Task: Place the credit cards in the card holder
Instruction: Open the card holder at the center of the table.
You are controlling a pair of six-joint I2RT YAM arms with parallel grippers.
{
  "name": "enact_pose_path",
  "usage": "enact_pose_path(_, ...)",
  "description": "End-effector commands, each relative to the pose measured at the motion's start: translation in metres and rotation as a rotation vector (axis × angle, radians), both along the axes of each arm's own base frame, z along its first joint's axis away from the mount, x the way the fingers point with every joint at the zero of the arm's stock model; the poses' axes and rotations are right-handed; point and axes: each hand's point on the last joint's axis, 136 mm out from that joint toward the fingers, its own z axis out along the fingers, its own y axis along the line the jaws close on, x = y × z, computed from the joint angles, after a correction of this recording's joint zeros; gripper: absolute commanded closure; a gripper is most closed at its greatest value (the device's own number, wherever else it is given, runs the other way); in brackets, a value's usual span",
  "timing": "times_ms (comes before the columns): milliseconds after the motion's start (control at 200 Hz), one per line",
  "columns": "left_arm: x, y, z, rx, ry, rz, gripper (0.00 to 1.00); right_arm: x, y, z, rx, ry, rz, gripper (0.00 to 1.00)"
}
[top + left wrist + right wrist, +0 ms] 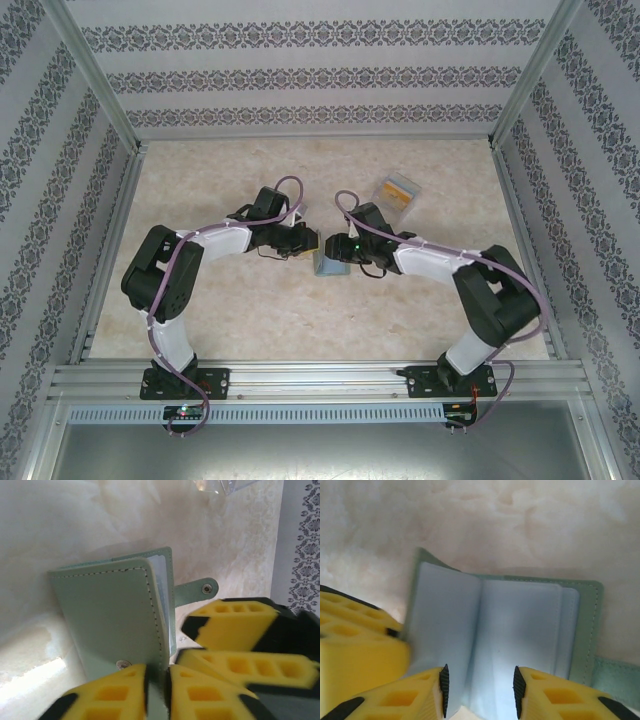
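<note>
Card holder (328,265), clear case (397,190) beyond

The table top (300,320) was a pale beige, marbled surface under soft, even light. Walls (300,70) papered in white with horizontal bands of dark grey floral pattern closed it in at the back and on both sides. Silver aluminium rails (320,378) ran along the near edge, and slanting posts (93,75) rose at the back corners.
</note>
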Motion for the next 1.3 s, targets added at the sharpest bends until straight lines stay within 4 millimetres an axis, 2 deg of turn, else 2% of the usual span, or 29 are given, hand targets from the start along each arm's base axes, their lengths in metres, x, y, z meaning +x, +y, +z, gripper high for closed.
enact_pose_path(0, 0.002, 0.014, -0.012, 0.016, 0.007, 0.043, 0.75, 0.001, 0.002, -0.018, -0.003, 0.058, -0.010, 0.62)
enact_pose_path(70, 0.002, 0.016, -0.014, 0.011, 0.013, 0.049, 0.73, -0.001, 0.003, -0.031, -0.005, 0.082, -0.006, 0.65)
enact_pose_path(115, 0.002, 0.018, -0.013, 0.009, 0.019, 0.050, 0.67, -0.002, 0.005, -0.035, 0.000, 0.090, -0.005, 0.65)
enact_pose_path(185, 0.002, 0.021, -0.012, 0.010, 0.015, 0.063, 0.44, -0.002, 0.005, -0.036, 0.003, 0.093, -0.008, 0.65)
enact_pose_path(220, 0.002, 0.022, -0.013, 0.012, 0.013, 0.069, 0.38, -0.002, 0.005, -0.036, 0.000, 0.091, -0.009, 0.65)
enact_pose_path(280, 0.002, 0.023, -0.011, 0.010, 0.008, 0.070, 0.34, -0.002, 0.003, -0.037, -0.012, 0.083, -0.009, 0.64)
enact_pose_path(390, 0.003, 0.025, -0.008, 0.012, 0.003, 0.075, 0.19, -0.002, 0.001, -0.042, -0.033, 0.092, -0.010, 0.64)
enact_pose_path(485, 0.003, 0.028, -0.008, 0.017, -0.007, 0.077, 0.17, -0.003, -0.001, -0.049, -0.047, 0.100, -0.009, 0.63)
enact_pose_path(635, 0.004, 0.031, -0.004, -0.016, -0.009, 0.095, 0.29, -0.005, -0.006, -0.060, -0.061, 0.115, -0.025, 0.64)
enact_pose_path(769, 0.008, 0.030, 0.002, -0.048, -0.026, 0.098, 0.56, -0.004, -0.009, -0.062, -0.063, 0.111, -0.029, 0.65)
enact_pose_path(829, 0.007, 0.029, 0.004, -0.059, -0.027, 0.094, 0.64, -0.004, -0.010, -0.061, -0.061, 0.110, -0.032, 0.65)
enact_pose_path(954, 0.009, 0.031, 0.006, -0.068, -0.046, 0.104, 0.72, -0.006, -0.011, -0.061, -0.060, 0.108, -0.032, 0.65)
enact_pose_path(1174, 0.010, 0.032, 0.012, -0.096, -0.073, 0.109, 0.79, -0.009, -0.017, -0.064, -0.055, 0.123, -0.052, 0.66)
enact_pose_path(1294, 0.010, 0.032, 0.011, -0.099, -0.069, 0.100, 0.95, -0.007, -0.020, -0.064, -0.059, 0.124, -0.064, 0.66)
